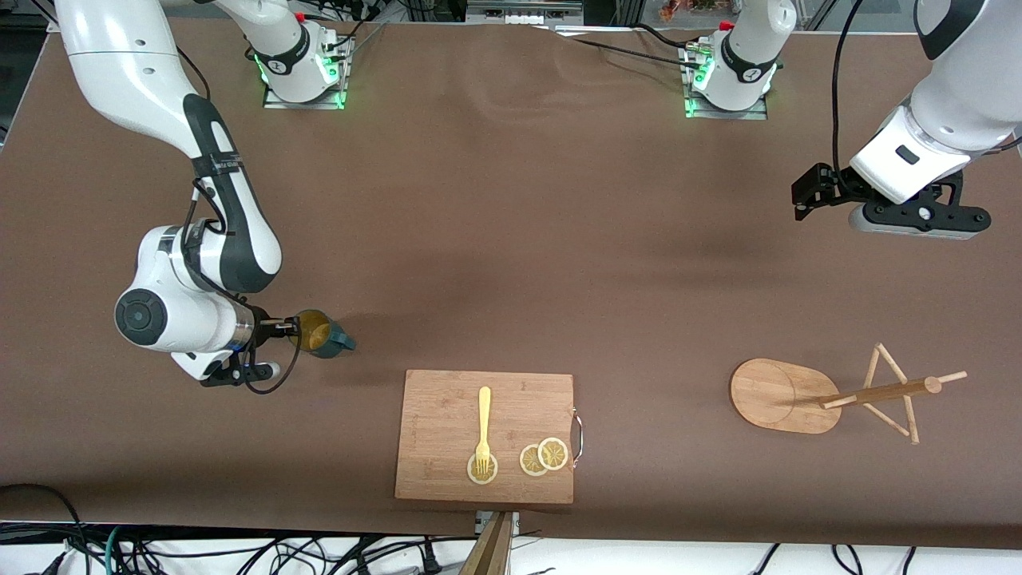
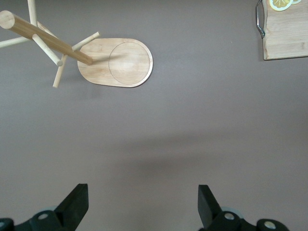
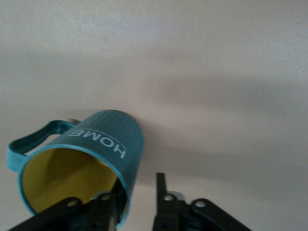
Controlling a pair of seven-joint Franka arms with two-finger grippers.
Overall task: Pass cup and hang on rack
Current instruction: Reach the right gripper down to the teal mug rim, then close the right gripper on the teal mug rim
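The cup [image 1: 322,333] is standing on the bench [image 1: 511,239] at the right arm's end, upright so the yellow inside faces up toward the right tool [image 1: 281,326]. One finger looks to be tucked inside the rim and the other outside the wall, so the right tool is still closing on the rim. The handle is left free on the outside, which is probably handy for a handover.

The left tool [image 1: 801,198] is parked in the air with its fingers [image 2: 74,204] spread wide and nothing between them, waiting over bare bench at the left arm's end.

The rack [image 1: 786,395] is stood nearer the front camera than that, well apart from the cup, with the cutting board [image 1: 447,415], fork [image 1: 483,423] and lemon slices [image 1: 543,457] in between.

Where the fingertips meet the cup is cut off in the right wrist view, so grip depth can't be judged. The rack's pegs overlap, so counting them is iffy.
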